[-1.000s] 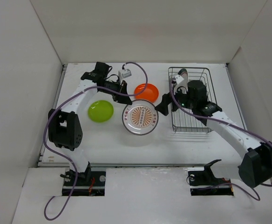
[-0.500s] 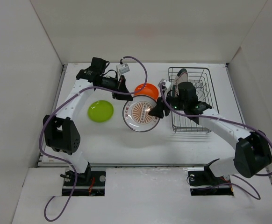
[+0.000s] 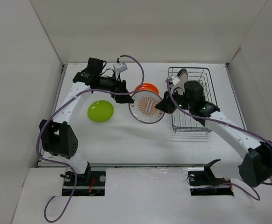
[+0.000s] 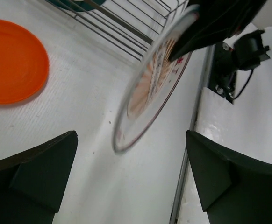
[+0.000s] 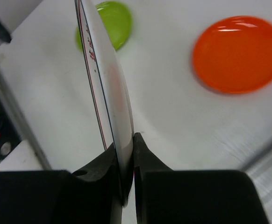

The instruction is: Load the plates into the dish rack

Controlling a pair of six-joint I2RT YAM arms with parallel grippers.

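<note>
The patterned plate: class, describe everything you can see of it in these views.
The patterned plate is round, white and glossy, with an orange-brown rayed centre and a thin dark line round the rim. It is tilted steeply, nearly on edge, just left of the dish rack. The right gripper pinches its rim, one finger on each face. The left gripper is open beside it and not touching. Whether its lower edge touches the table cannot be told.
</note>
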